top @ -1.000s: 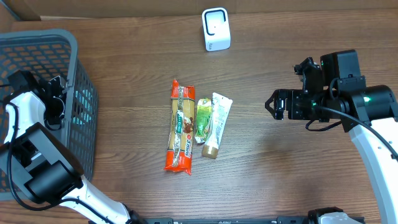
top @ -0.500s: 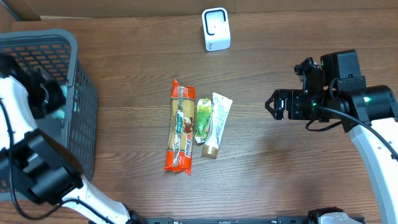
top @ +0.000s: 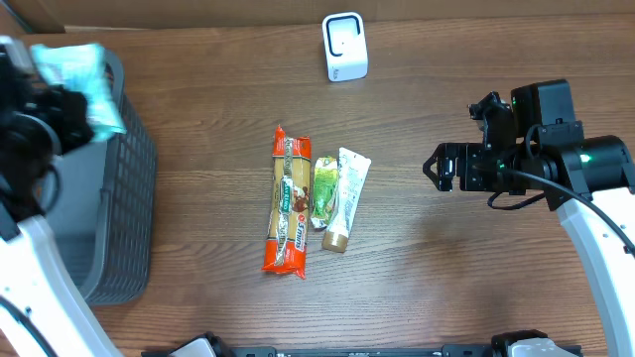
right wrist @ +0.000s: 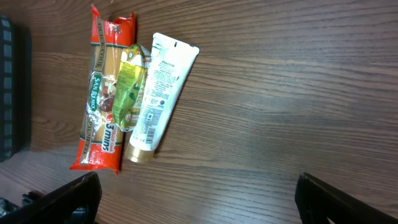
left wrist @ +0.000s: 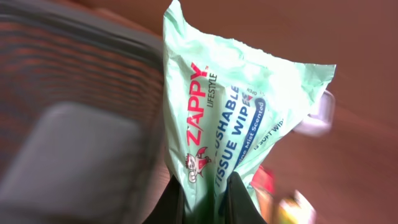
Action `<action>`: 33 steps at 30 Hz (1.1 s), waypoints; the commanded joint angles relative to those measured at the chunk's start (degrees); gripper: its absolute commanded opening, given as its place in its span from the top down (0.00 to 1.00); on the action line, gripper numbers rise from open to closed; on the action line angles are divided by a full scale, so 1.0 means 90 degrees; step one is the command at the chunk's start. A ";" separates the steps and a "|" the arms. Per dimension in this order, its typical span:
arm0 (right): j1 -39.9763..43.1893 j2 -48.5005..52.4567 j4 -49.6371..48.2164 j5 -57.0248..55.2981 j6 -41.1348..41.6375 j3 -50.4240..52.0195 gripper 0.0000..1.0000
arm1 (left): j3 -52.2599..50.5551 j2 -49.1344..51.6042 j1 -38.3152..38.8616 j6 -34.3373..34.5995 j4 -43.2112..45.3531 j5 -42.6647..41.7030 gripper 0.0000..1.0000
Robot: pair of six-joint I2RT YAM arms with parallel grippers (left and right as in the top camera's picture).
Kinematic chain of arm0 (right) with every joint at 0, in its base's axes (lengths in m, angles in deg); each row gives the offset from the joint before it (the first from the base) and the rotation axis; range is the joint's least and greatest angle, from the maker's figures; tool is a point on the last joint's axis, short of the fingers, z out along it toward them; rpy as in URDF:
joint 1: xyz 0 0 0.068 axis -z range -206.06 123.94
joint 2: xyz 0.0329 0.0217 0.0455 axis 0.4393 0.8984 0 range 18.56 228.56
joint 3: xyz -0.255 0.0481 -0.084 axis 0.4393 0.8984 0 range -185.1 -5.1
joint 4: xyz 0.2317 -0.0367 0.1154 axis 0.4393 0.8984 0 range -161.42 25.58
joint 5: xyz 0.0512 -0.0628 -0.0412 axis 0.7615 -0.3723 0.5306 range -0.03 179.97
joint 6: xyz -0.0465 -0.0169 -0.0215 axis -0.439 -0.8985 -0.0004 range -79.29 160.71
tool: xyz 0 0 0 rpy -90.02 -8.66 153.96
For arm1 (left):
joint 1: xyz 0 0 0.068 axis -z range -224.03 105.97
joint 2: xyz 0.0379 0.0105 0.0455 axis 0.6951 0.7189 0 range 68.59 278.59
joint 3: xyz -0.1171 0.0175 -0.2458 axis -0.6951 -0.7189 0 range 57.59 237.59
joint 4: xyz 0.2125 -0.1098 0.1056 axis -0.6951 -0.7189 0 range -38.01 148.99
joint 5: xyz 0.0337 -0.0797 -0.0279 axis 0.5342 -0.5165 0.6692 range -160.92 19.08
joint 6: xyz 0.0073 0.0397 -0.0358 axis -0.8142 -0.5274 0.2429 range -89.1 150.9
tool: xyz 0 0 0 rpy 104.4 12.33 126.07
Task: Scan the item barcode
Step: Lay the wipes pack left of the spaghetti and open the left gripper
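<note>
Wipes pack (left wrist: 236, 124) now above basket (top: 129, 198) rim, pinched in left end effector (left wrist: 205, 196); right end effector (top: 434, 167) spread.

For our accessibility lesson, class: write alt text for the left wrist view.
A mint-green pack of Zappy flushable wipes is pinched at its lower edge by the left tool. A blurred grey basket lies to its left, brown wooden table behind.
</note>
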 commanded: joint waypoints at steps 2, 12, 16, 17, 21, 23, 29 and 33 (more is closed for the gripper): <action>-0.0041 -0.0022 -0.0007 -0.0010 -0.0046 -0.0085 0.00 | -0.0148 0.0002 0.1115 -0.0143 -0.0425 -0.0257 0.96; -0.0041 -0.0022 -0.0010 -0.0012 -0.0046 -0.0085 0.00 | -0.3407 0.0029 0.3337 0.0959 0.1209 0.0335 0.96; -0.0041 -0.0022 -0.0010 -0.0012 -0.0046 -0.0085 0.00 | -0.4799 0.0189 0.3793 0.1474 0.2300 0.0573 0.96; -0.0041 -0.0022 -0.0010 -0.0012 -0.0046 -0.0085 0.00 | -0.5061 0.0245 0.3832 0.1603 0.2487 0.0743 0.96; -0.0041 -0.0022 -0.0012 -0.0015 -0.0049 -0.0085 0.00 | -0.5804 0.0430 0.3830 0.1911 0.2917 0.1433 0.96; -0.0041 -0.0022 -0.0015 -0.0015 -0.0049 -0.0085 0.00 | -0.5969 0.0459 0.3796 0.1989 0.2987 0.1710 0.96; -0.0041 -0.0022 -0.0039 -0.0015 -0.0046 -0.0085 0.00 | -0.6006 0.0483 0.3779 0.1999 0.3140 0.2620 0.96; -0.0041 -0.0022 -0.0019 -0.0015 -0.0049 -0.0085 0.00 | -0.6020 0.0697 0.3779 0.1999 0.3213 0.2970 0.96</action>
